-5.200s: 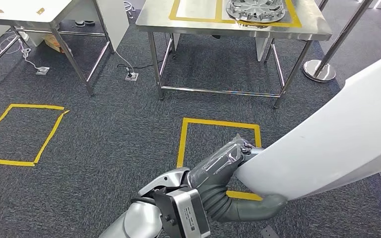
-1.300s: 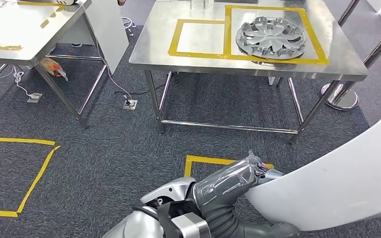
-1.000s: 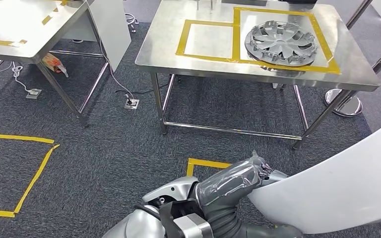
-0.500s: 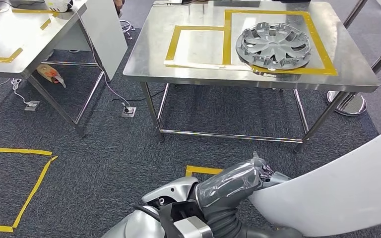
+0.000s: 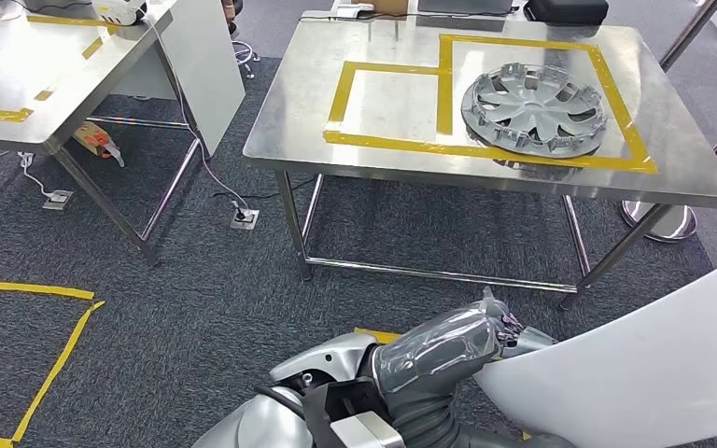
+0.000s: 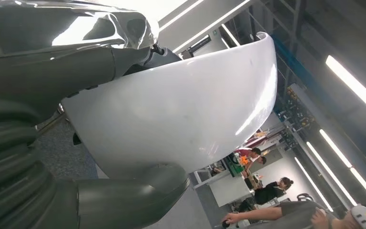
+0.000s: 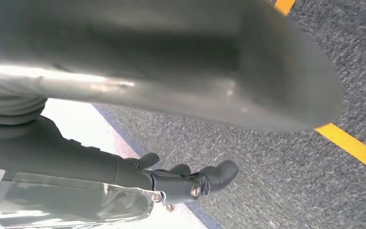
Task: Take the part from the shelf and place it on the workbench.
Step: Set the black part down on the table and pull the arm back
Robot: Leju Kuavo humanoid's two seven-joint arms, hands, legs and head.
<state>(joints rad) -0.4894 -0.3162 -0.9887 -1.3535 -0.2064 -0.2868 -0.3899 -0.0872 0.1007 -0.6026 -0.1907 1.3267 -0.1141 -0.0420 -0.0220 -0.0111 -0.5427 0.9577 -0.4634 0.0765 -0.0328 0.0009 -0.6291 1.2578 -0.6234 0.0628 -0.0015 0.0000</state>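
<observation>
The large white part (image 5: 644, 373), a curved smooth panel, is carried low at the robot's right front, above the grey carpet (image 5: 196, 299) and short of the workbench (image 5: 485, 177). The left hand (image 5: 499, 329) is pressed to the panel's near edge; in the head view its dark fingers (image 5: 507, 326) lie against the rim where the panel begins, under a clear plastic wrap on the forearm. In the left wrist view the panel (image 6: 181, 109) sits directly against the hand (image 6: 124, 57), with the thick grey thumb (image 6: 138, 195) curved beneath the panel's lower edge, so the part is clamped between thumb below and fingers above. In the right wrist view the right hand (image 7: 181, 181) reaches in with dark fingers (image 7: 219, 174) extended and close together next to a white surface; whether they grip the part cannot be told from this view. The hand's own thick grey thumb spans that view above the carpet and a strip of yellow floor tape (image 7: 352, 145). The workbench is a steel table marked with yellow tape rectangles (image 5: 387, 103); a silver hubcap (image 5: 534, 105) lies inside the larger rectangle. A second steel table (image 5: 47, 65) stands to the left, well apart.
</observation>
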